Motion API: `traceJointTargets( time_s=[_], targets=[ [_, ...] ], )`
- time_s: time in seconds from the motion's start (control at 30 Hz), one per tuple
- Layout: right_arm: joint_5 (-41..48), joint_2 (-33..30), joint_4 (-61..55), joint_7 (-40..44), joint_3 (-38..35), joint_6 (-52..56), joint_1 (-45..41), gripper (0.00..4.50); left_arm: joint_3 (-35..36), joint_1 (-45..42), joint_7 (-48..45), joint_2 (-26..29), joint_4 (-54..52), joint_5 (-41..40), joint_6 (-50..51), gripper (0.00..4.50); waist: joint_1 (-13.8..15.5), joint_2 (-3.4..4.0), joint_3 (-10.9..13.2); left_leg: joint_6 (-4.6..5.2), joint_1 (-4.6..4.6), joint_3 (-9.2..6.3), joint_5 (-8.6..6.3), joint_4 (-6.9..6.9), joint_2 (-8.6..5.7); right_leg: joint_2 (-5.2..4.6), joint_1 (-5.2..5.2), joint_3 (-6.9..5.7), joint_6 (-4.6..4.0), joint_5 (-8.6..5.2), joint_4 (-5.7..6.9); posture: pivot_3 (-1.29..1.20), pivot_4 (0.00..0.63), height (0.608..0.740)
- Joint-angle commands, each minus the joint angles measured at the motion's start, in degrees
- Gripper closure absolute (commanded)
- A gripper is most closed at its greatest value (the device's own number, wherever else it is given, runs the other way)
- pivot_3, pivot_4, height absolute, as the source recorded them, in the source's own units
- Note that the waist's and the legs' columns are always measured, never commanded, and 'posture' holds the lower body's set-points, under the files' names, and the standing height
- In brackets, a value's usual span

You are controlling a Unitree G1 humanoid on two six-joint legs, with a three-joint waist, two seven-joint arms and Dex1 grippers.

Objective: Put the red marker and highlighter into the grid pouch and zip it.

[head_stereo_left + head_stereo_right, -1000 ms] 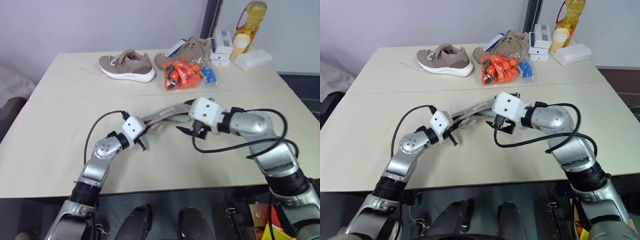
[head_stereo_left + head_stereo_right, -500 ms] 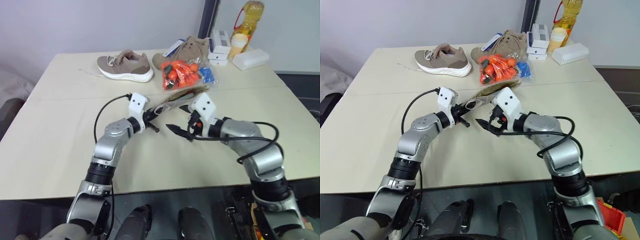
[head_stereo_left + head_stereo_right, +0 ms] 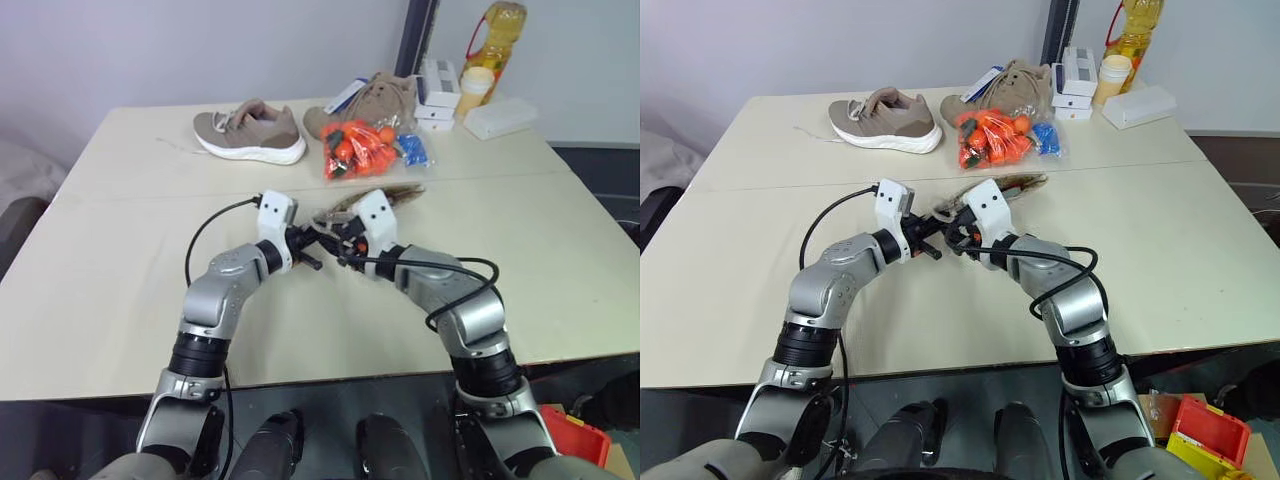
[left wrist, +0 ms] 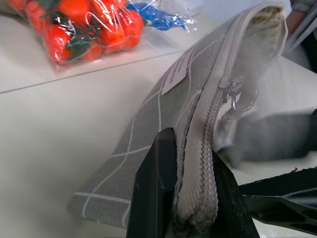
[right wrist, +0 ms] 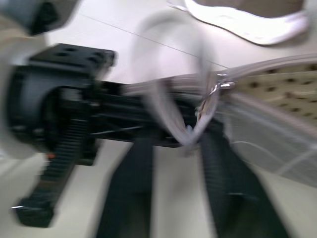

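Left gripper [image 3: 312,250] fingers clenched on the pouch [image 4: 198,124], held up off the surface [image 3: 120,250]. Right gripper [image 3: 342,247] fingers closing right at the zipper pull [image 4: 237,96], not yet gripping it, bit blurry.

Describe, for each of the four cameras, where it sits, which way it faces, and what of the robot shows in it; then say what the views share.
Left eye: on the head, looking forward and down over the table; both arms meet at the pouch.
Right eye: beside it, same scene.
Left wrist: on the left arm, looking along its tool, shut on the pouch's zipper edge; orange bag beyond.
Right wrist: on the right arm, facing the left tool and the zipper pull; its own fingers blurred.
Shared: the pouch appears in all four.
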Motion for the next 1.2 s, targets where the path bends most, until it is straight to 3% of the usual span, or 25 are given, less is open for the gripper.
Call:
traceJointTargets(
  time_s=[0.03, 0.47, 0.77, 1.0, 1.2],
  targets=[
    [-0.5, -2.2, -1.4, -1.7, -3.1, -0.2, -1.7, 4.45, 0.5, -0.3, -0.6, 0.0, -2.7, -1.7, -0.5, 4.5, 0.1, 0.0, 0.0, 0.0, 0.0, 0.0, 0.0, 0.0, 0.0, 0.0, 0.0, 0.0, 0.0, 0.0, 0.0, 0.0, 0.15, 0.74],
    [1.3, -11.1, -4.3, -0.3, -6.1, -1.4, -1.3, 4.45, 3.7, -1.8, -1.2, 2.3, 2.2, -2.5, -4.4, 4.5, 0.0, 0.0, 0.0, 0.0, 0.0, 0.02, 0.0, 0.01, -0.02, -0.01, 0.01, 0.0, 0.0, 0.0, -0.01, 0.0, 0.15, 0.74],
    [0.6, -12.9, -3.7, 0.0, -6.0, -3.4, -1.2, 4.45, 3.8, -1.3, -2.6, 5.2, 4.8, -2.0, -8.1, 4.5, 0.1, 0.0, 0.0, 0.0, 0.01, 0.03, 0.0, -0.01, 0.04, 0.0, 0.01, 0.0, 0.0, 0.0, -0.01, 0.0, 0.15, 0.74],
    [-0.2, -13.8, -1.7, -1.5, -8.7, -5.1, -3.4, 4.45, -2.0, 1.1, -6.2, 11.4, 6.2, 6.2, -19.1, 4.5, -0.1, 0.0, 0.0, 0.0, 0.01, 0.04, 0.0, -0.03, 0.04, 0.0, -0.01, 0.02, -0.02, 0.0, -0.01, 0.0, 0.15, 0.74],
    [-0.8, -18.2, 3.7, -3.6, -14.9, -5.8, -5.3, 4.45, -5.2, 3.3, -8.3, 14.6, 7.6, 10.8, -27.5, 4.5, 0.2, 0.0, 0.0, 0.01, 0.01, 0.04, 0.0, -0.03, 0.02, -0.05, 0.01, 0.02, -0.02, 0.0, -0.04, 0.0, 0.15, 0.74]
  ],
)
